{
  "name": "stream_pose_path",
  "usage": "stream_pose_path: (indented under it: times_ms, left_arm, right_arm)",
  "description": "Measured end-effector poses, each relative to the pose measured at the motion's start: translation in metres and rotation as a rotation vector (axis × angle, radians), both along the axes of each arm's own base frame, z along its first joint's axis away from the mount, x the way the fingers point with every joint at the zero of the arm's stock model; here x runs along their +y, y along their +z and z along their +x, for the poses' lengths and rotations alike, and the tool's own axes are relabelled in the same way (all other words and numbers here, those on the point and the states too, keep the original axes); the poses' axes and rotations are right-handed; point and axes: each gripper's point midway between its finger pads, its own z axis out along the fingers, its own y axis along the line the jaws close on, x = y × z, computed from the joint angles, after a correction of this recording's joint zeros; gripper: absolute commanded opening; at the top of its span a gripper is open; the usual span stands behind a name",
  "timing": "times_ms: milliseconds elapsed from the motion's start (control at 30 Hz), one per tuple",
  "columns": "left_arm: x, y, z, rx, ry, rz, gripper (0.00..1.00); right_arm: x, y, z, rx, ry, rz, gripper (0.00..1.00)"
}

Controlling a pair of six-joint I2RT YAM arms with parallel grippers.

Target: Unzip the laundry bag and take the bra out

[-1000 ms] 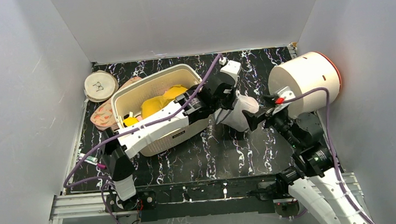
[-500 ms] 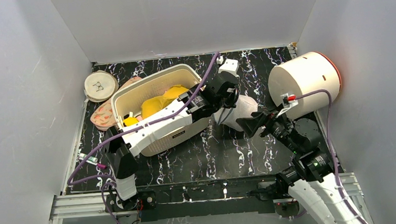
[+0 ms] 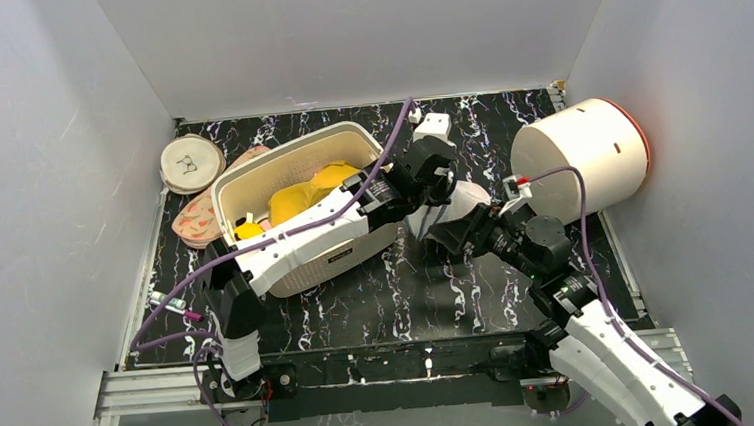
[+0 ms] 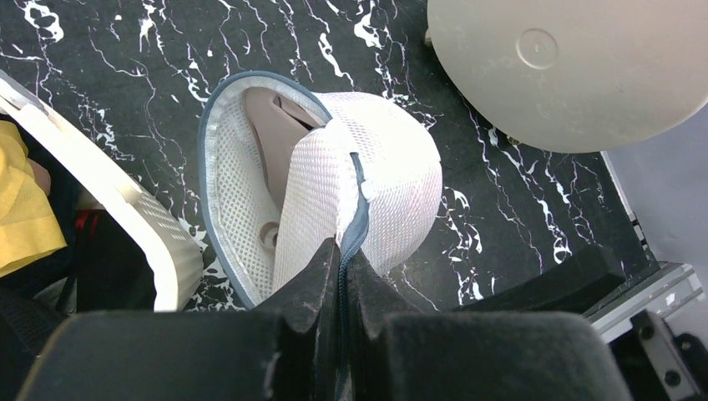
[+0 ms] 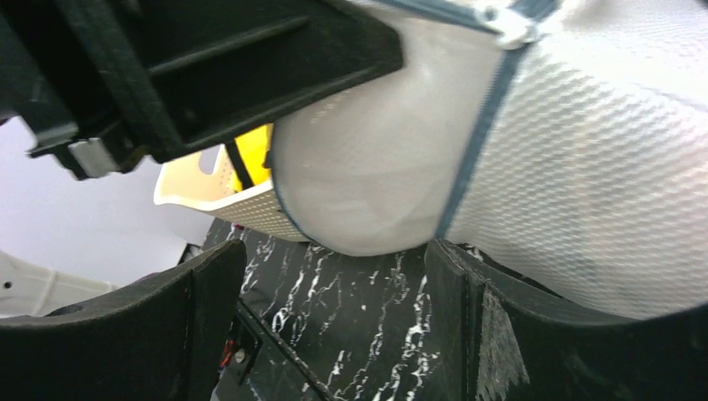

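The laundry bag (image 4: 392, 175) hangs over the tabletop (image 4: 125, 50) just beside the basket (image 4: 163, 242), partly unzipped, the bra (image 4: 271, 134) showing inside. Left jaws pinch its zip edge; right jaws gape wide, close against its mesh.

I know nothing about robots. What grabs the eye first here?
The white mesh laundry bag above mid-table, partly unzipped with a pale pink bra showing inside; the left gripper pinches its zip seam and the right gripper gapes open close by. Then the bright yellow bra in the cream basket to the left, and a big white drum lying on its side at the right.
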Motion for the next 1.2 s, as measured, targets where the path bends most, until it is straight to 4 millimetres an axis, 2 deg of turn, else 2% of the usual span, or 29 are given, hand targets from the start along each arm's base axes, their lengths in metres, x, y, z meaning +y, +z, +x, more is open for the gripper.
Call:
stream_pose_path:
  times_ms: [133,267,367,533,633,767,900,933,1100,1200]
  left_arm:
    - [0.0,-0.006,0.001,0.008,0.008,0.009,0.0]
    - [-0.001,-0.009,0.002,0.011,0.012,0.017,0.0]
    - [-0.001,-0.01,0.002,0.012,0.013,0.019,0.0]
    - [0.0,-0.01,0.002,0.014,0.014,0.022,0.0]
    - [0.001,-0.011,0.001,0.015,0.015,0.024,0.0]
    - [0.001,-0.011,0.001,0.014,0.015,0.024,0.0]
    - [-0.001,-0.01,0.002,0.01,0.013,0.019,0.0]
    - [-0.001,-0.01,0.002,0.008,0.012,0.017,0.03]
    - [0.001,-0.011,0.001,-0.008,-0.008,0.019,0.52]
    - [0.011,-0.012,-0.006,-0.023,-0.042,0.035,0.74]
  right_arm:
    - [0.02,0.002,-0.004,0.004,0.037,0.025,0.76]
    - [0.041,-0.006,-0.01,0.023,0.047,0.009,0.63]
    - [0.051,-0.016,-0.013,0.041,0.019,-0.023,0.58]
    - [0.059,-0.03,-0.004,0.072,-0.079,-0.097,0.51]
    - [0.058,-0.033,-0.002,0.079,-0.142,-0.118,0.41]
    - [0.051,-0.031,0.006,0.084,-0.221,-0.128,0.18]
    - [0.044,-0.032,0.011,0.106,-0.284,-0.117,0.0]
    - [0.044,-0.032,0.012,0.111,-0.292,-0.111,0.0]
    - [0.04,-0.029,0.011,0.125,-0.313,-0.082,0.0]
    - [0.036,-0.02,0.01,0.136,-0.329,-0.044,0.0]
